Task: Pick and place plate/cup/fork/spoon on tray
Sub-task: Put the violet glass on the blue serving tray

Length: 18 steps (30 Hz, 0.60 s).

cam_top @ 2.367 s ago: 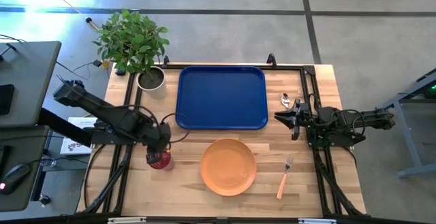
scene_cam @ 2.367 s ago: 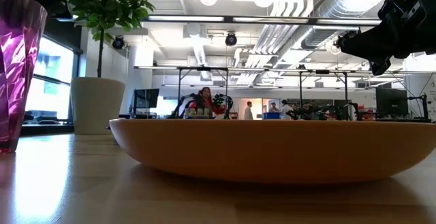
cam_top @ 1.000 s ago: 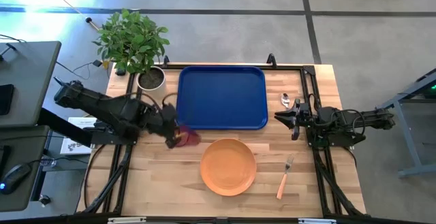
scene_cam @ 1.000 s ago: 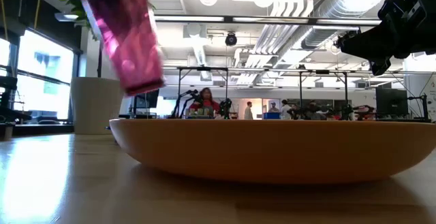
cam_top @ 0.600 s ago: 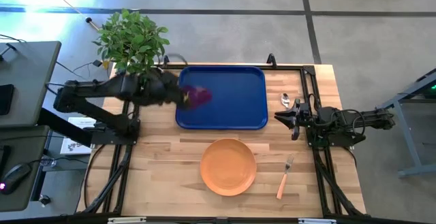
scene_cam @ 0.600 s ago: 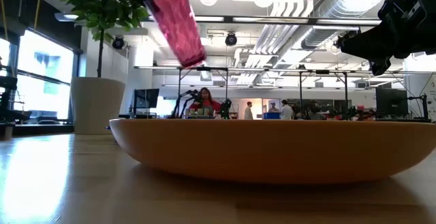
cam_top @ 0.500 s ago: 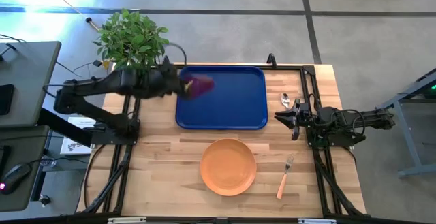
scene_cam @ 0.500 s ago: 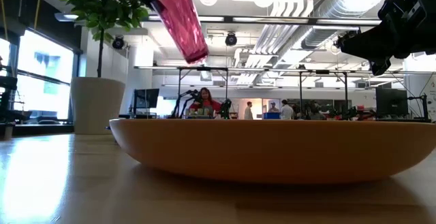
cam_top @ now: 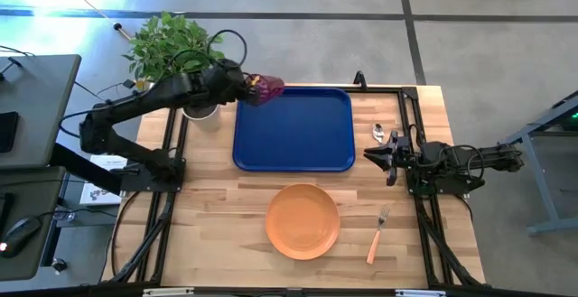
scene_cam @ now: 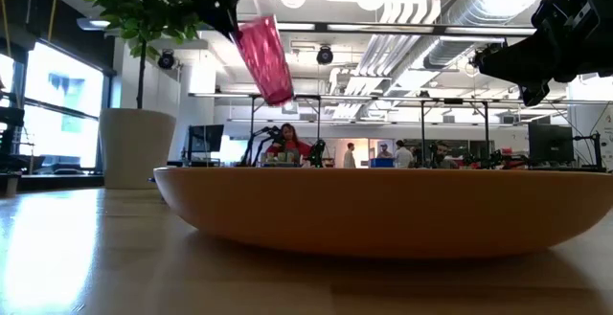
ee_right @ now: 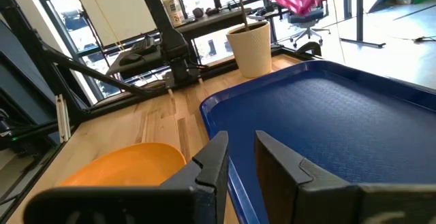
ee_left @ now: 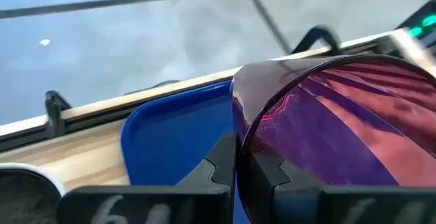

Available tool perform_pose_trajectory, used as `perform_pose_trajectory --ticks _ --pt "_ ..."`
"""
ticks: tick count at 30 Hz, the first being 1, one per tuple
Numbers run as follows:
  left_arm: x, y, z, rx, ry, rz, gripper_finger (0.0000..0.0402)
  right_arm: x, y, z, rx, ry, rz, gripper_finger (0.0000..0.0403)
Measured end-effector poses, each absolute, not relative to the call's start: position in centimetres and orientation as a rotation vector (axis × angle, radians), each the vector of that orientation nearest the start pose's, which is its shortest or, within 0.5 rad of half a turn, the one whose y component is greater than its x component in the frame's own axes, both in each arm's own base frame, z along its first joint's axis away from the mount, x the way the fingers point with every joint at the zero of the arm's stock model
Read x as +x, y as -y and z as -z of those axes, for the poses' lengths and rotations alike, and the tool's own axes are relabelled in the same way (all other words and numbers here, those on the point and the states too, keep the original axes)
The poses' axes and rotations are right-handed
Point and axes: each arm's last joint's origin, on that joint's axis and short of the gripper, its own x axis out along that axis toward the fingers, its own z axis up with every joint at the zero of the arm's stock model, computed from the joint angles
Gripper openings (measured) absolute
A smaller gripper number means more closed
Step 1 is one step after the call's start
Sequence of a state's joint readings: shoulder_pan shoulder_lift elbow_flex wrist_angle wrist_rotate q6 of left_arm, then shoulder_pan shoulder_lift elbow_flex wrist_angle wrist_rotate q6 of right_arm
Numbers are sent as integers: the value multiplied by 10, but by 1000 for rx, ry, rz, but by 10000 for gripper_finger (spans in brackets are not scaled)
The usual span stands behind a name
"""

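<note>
Cup (cam_top: 267, 87) rides tilted in the left gripper (cam_top: 246, 86), clamped tight on it, held above the tray's (cam_top: 293, 127) far-left corner near the tabletop's (cam_top: 217, 243) far edge — high enough to clear the rim, presumably for setting down inside. Left arm stretches long across the plant pot (cam_top: 200, 105). Right gripper (cam_top: 372, 155) waits empty beside the spoon (cam_top: 380, 134), its fingers only slightly parted.
</note>
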<state>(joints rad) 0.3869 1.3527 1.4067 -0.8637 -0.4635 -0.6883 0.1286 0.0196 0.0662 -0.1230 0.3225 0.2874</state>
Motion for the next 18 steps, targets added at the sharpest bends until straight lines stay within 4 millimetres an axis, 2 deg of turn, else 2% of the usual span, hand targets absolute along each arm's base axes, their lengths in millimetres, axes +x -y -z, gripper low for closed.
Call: perform_pose_trajectory --ticks 8,18 --pt "255 -148 -346 -605 -619 -1097 5 93 -3 -173 271 -46 203 62" --pt "264 -183 -324 -733 -757 -1119 5 93 -3 -173 270 -46 203 62"
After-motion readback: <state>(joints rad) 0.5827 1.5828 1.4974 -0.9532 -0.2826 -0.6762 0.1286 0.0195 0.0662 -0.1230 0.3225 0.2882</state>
